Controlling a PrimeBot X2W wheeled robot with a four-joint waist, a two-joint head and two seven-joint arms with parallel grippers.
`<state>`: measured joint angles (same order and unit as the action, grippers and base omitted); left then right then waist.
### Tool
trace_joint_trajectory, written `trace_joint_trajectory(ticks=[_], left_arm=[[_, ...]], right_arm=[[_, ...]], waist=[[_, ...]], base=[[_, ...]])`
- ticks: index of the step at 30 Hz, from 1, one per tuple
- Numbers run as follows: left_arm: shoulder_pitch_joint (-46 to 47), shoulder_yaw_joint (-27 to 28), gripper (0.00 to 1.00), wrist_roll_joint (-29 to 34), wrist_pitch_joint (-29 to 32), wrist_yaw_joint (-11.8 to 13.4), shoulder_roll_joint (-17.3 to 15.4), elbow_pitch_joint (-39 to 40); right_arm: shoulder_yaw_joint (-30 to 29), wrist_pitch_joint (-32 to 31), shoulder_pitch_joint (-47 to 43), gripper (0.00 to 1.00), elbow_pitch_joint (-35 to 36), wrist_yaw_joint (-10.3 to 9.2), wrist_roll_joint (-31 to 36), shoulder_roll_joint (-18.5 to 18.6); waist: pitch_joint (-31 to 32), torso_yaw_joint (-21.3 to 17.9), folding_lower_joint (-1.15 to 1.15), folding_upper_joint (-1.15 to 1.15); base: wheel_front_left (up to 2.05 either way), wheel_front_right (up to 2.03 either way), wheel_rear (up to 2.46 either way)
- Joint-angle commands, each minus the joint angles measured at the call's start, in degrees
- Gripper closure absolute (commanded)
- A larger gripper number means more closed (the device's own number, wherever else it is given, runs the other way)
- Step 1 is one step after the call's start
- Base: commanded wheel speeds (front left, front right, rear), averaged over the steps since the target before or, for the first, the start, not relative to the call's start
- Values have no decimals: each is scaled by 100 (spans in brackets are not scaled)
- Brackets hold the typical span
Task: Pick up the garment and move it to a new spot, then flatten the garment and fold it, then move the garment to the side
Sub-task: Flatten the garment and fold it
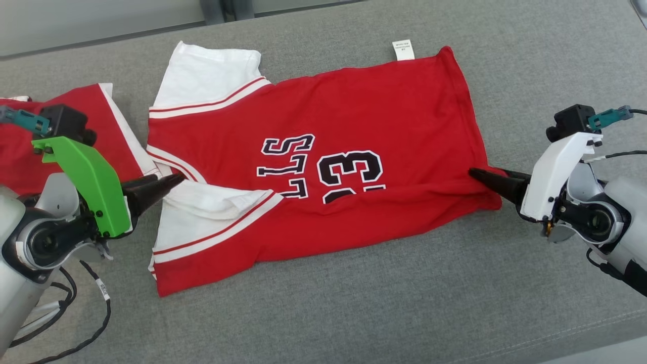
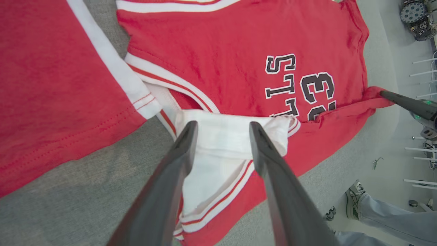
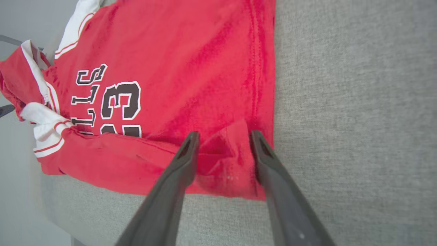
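Red cloth lies under both of my grippers: the jersey (image 1: pixel 354 111) is spread on the grey cushion (image 1: pixel 505 303), with its near long side folded up over the lower part of the printed number.

My left gripper (image 2: pixel 222 126) stands wide open at the jersey's sleeve end. Its two fingers are splayed either side of a bunched white sleeve (image 2: pixel 218 150). The tips sit over that sleeve without pinching it, so this gripper grasps nothing.

My right gripper (image 3: pixel 225 135) is just as wide at the jersey's opposite end, by the hem (image 3: pixel 263 68). A small ridge of red cloth rises between the fingers. I cannot tell whether the tips touch it, but nothing is clamped.

From my head I see the whole jersey with one gripper at each end, both pointing inward along the fold line, and a white label (image 1: pixel 403 49) poking out at the far hem corner. My left wrist view adds what lies past the jersey: my right gripper's dark finger at the hem corner, and beyond the cushion's edge a person's leg (image 2: pixel 392 212) in pale jeans and a shoe (image 2: pixel 353 200) on the floor. My right wrist view gives the hem's stitching close up, with bare cushion beside it.

A second garment (image 2: pixel 51 85), red with white trim, lies just beside the jersey's sleeve end, partly under my left arm.
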<state>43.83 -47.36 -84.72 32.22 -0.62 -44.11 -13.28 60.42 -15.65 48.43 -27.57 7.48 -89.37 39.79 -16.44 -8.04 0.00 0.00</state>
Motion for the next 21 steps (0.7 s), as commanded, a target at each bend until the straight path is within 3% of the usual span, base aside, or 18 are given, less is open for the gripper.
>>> trace_joint_trajectory(ticks=[1,8,12,15,17,21], left_arm=[[21,1,0,67,-60,-77,35,-48],[-288,124,0,302,-799,-236,18,43],[-634,245,0,671,-1705,-96,0,198],[-933,262,0,1094,-2405,137,-38,361],[-1165,273,0,1394,-2941,357,-18,477],[-1713,382,0,1842,-4037,872,109,786]], right_arm=[[-51,172,-29,0,3,3,81,-11],[-312,1613,-375,0,158,3,458,78],[-455,2660,-681,0,233,3,775,93],[-711,3033,-917,0,242,3,1071,71],[-1172,3088,-1120,0,268,3,1388,-16],[-2952,3080,-2038,0,492,3,2532,-513]], waist=[[100,71,0,0],[501,271,0,0],[702,392,0,0],[822,457,0,0],[884,501,0,0],[963,538,0,0]], base=[[0,0,0],[0,0,0],[0,0,0],[0,0,0],[0,0,0],[0,0,0]])
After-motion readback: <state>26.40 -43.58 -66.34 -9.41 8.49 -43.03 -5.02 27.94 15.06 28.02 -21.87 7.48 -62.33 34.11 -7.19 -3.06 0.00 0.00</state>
